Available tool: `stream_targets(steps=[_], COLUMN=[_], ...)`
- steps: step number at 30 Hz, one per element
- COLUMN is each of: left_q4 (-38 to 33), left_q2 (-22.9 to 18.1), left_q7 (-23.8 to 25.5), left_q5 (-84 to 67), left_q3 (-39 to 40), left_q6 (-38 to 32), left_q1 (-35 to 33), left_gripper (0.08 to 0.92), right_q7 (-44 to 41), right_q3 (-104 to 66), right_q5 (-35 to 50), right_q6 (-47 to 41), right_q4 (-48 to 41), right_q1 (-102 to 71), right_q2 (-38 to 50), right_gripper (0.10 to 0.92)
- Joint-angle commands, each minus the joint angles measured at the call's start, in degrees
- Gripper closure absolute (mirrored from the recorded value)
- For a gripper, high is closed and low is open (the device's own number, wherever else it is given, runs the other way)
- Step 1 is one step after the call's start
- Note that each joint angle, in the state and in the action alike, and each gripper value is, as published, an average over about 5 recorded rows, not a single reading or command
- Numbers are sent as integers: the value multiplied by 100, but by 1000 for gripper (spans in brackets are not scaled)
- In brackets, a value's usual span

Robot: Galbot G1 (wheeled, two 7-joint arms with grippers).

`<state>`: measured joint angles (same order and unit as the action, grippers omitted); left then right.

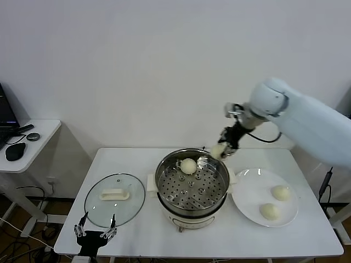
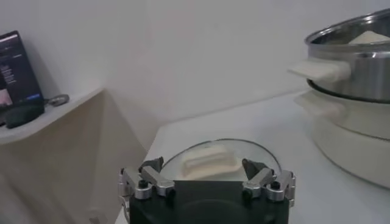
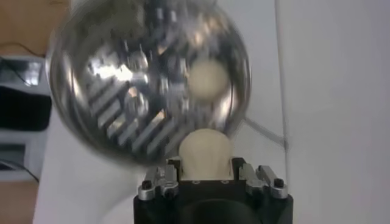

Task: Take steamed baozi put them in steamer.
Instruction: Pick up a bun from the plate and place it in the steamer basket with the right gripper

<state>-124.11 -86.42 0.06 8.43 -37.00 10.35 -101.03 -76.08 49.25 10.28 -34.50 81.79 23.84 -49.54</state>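
The steamer (image 1: 164, 189) stands mid-table, a shiny steel pot with a perforated tray. One baozi (image 1: 188, 165) lies on the tray at the far side; it also shows in the right wrist view (image 3: 208, 79). My right gripper (image 1: 219, 150) is shut on a second baozi (image 3: 205, 152) and holds it above the steamer's far right rim (image 3: 241, 97). Two more baozi (image 1: 281, 192) (image 1: 269, 211) lie on the white plate (image 1: 249, 192) to the right. My left gripper (image 1: 97, 228) is open and empty at the table's front left edge, near the glass lid (image 2: 210, 159).
The round glass lid (image 1: 129, 211) with a white handle lies flat left of the steamer. A side table (image 1: 44, 134) with a mouse and small items stands at the far left. The steamer's white side handle (image 2: 320, 70) shows in the left wrist view.
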Motion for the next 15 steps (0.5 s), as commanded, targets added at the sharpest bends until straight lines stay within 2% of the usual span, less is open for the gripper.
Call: stream_targets(steps=[1,15], left_q4=[-206,-287], left_q2=[-81,-115], left_q7=[6,11], left_q5=[-30,-131], left_q3=[16,-27], left_q6=[64,108], left_q1=[60,47], left_gripper=[177,177], right_q7=[245,569], right_q3=[1089,969], right_q5=[861,-345], right_q6=[-700,-712], right_q4=[-61,-986], right_q1=[680,-738], right_q2=[-1562,-2430], right_gripper=[531,524])
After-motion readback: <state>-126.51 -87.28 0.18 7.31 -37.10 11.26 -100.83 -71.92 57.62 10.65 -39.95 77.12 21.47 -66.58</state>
